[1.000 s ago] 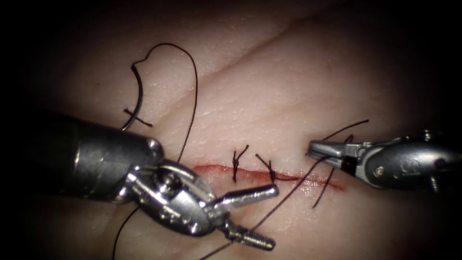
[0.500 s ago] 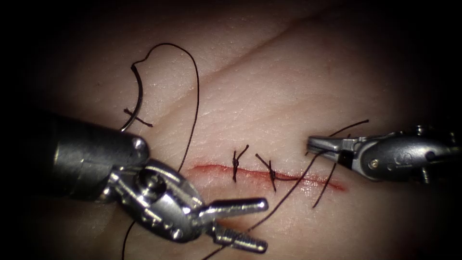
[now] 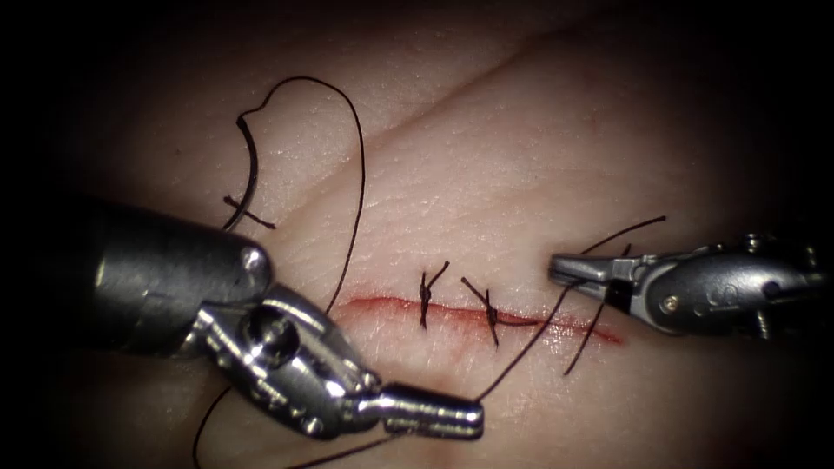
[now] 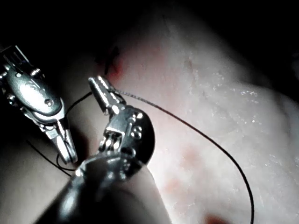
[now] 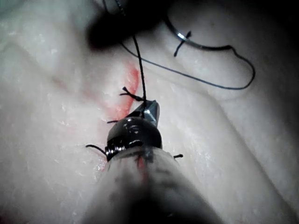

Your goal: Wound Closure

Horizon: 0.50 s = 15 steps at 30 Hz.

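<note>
My left tool (image 3: pixel 473 419) lies below the cut (image 3: pixel 391 306), its jaws shut on the thread (image 3: pixel 521 349). That strand runs up and right across the cut to my right tool (image 3: pixel 556 266), whose jaws are shut on it just right of the stitches. The left wrist view has the left tool (image 4: pixel 99 91) gripping the thread (image 4: pixel 187 125), with the right tool (image 4: pixel 70 153) beside it. In the right wrist view the thread (image 5: pixel 138 60) rises from the right tool (image 5: pixel 149 109). The curved needle (image 3: pixel 249 174) lies free on the tissue, far left of the cut, held by neither tool.
Two tied stitches (image 3: pixel 426 300) (image 3: pixel 489 314) cross the cut, which is lined with red fluid (image 3: pixel 573 326). A long loop of thread (image 3: pixel 358 165) arcs from the needle down behind the left tool. A short cut end of thread (image 3: pixel 248 214) lies across the needle.
The left tool's jaws were wide open and have closed on the thread, shifting slightly down and left. The right tool has hardly moved and stays shut.
</note>
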Motion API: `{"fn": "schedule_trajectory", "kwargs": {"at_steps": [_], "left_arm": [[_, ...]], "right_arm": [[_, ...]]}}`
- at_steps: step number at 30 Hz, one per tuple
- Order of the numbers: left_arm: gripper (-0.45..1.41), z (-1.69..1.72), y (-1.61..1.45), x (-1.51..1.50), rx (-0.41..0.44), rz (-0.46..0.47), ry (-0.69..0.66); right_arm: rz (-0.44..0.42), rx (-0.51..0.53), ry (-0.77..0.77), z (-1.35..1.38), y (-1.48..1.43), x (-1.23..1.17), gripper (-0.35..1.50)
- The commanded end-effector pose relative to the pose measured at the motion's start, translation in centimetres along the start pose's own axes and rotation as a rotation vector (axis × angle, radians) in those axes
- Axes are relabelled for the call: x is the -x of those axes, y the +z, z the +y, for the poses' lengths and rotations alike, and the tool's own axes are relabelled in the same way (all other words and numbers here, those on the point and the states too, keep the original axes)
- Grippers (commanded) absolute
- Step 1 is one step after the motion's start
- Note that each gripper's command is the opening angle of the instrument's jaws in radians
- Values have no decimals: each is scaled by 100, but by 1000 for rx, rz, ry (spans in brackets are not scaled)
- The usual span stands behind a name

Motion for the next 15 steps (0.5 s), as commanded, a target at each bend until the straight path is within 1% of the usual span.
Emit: {"fn": "schedule_trajectory", "kwargs": {"at_steps": [1, 2, 5, 7, 8, 9, 11, 12, 13, 14, 15], "left_arm": [[-45, 1, -4, 9, -27, -20, -5], [-45, 1, -4, 9, -27, -20, -5], [-45, -2, -19, 16, -67, -44, -10], [-45, -3, -29, 21, -96, -70, -14], [-45, -4, -38, 26, -121, -91, -17], [-45, -4, -38, 26, -121, -91, -17], [-45, -4, -48, 31, -141, -124, -21], [-45, -3, -52, 32, -143, -135, -21], [-45, -2, -57, 33, -147, -145, -21], [-45, 0, -61, 34, -149, -152, -20], [-45, 2, -64, 34, -147, -160, -19]], "right_arm": [[6, -5, 10, -9, 2, -3, -35], [6, -5, 10, -9, 2, -3, -35], [9, -8, 18, -17, -4, -12, -35], [11, -9, 22, -23, -9, -20, -35], [16, -12, 32, -27, -12, -30, -35], [16, -12, 32, -27, -12, -30, -35], [18, -15, 55, -30, -15, -37, -35], [18, -18, 79, -32, -17, -41, -8], [16, -21, 115, -32, -19, -44, 54], [15, -25, 151, -33, -20, -47, 91], [16, -29, 180, -33, -23, -50, 120]]}}
